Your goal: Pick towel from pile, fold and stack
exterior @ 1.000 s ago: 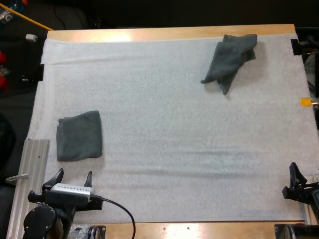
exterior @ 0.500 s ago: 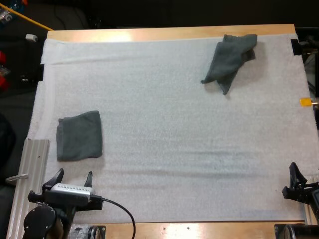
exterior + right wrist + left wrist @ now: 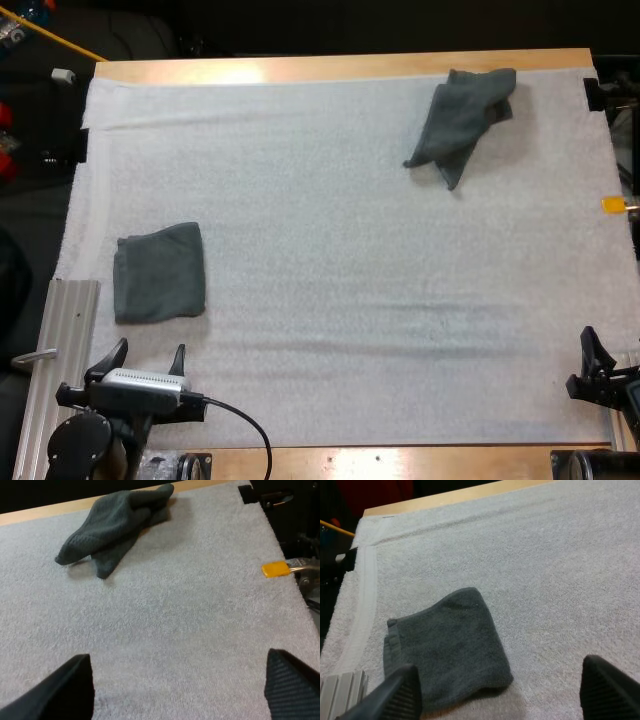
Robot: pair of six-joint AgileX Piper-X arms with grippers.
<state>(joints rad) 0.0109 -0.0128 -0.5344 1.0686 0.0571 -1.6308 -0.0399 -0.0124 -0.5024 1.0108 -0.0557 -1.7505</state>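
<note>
Near the bench's near left corner, our left gripper (image 3: 150,350) hangs with its two black fingers wide apart, holding nothing. Just beyond it, close to the left edge, a folded towel (image 3: 160,272) lies flat on the white mat (image 3: 350,280); we judge this to be the start of the stack. A ribbed metal rail (image 3: 60,340) runs beside the mat at that corner.

Well apart from it, near the far right corner, the crumpled towel (image 3: 465,120) lies in a loose heap, its far end reaching the bench's (image 3: 330,68) wooden far edge. Our right gripper (image 3: 177,655) waits at the near right corner, fingers spread wide and empty.

The step in hand seems to be fetching this towel. We would do well to reach with the right gripper, pinch one loose corner rather than the bunched middle, and bring it to the mat's middle for folding. Only bare mat lies between gripper and towel; the folded towel is the one thing to keep off.
</note>
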